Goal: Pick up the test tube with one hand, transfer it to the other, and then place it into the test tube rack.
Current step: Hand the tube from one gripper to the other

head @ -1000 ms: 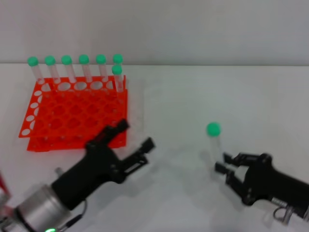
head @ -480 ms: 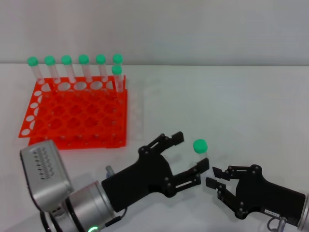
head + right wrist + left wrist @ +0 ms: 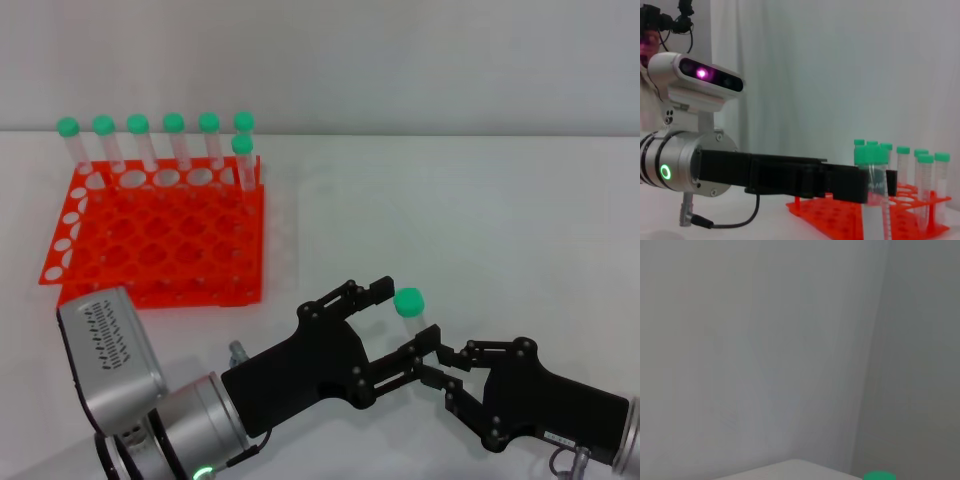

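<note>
The test tube (image 3: 409, 302), clear with a green cap, stands upright in mid-air at the front centre. My right gripper (image 3: 448, 362), black, is shut on its lower end from the right. My left gripper (image 3: 405, 318), black on a grey arm with a green light, reaches in from the left. It is open, with one finger on either side of the tube just below the cap. In the right wrist view the tube (image 3: 873, 192) stands close up with the left fingers (image 3: 840, 182) flanking it. The cap (image 3: 879, 476) shows at the left wrist view's edge. The orange-red rack (image 3: 150, 245) lies at the far left.
Several green-capped tubes (image 3: 173, 140) stand in the rack's back row, also seen in the right wrist view (image 3: 920, 180). The rack (image 3: 840, 220) sits on a white table (image 3: 480, 220) with a pale wall behind.
The left arm swung from beside the rack to the front centre and its fingers now flank the tube. The right gripper brought the tube left and nearer to meet it.
</note>
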Robot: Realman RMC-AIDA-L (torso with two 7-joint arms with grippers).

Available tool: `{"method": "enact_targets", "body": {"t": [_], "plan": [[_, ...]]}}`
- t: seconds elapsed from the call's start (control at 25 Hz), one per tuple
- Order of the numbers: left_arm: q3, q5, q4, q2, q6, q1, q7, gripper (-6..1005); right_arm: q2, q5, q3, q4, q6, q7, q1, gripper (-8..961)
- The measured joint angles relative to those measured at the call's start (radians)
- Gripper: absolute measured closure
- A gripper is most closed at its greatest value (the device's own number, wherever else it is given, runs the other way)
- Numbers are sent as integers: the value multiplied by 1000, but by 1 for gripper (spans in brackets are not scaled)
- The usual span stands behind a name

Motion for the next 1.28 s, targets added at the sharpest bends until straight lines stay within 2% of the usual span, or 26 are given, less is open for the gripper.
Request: {"method": "enact_targets", "body": {"t": [0.04,0.2,0.56,0.8,1.28], "plan": [[0,0,0,0,1,0,0,130,0,0,0,-3,0,0,0,738],[1,0,-1,0,2,-3,0,309,0,0,-13,-17,1,-1,4,735],[1,5,-3,0,2,-10,6,532,0,1,-27,-19,-2,-1,8,729],[4,5,-3,0,-4,-4,50,763,0,1,-23,-19,-4,-1,6,724],[-6,-24,-3,-1,-13,8,53,787,-1,22,-15,-12,-7,6,2,716]]}}
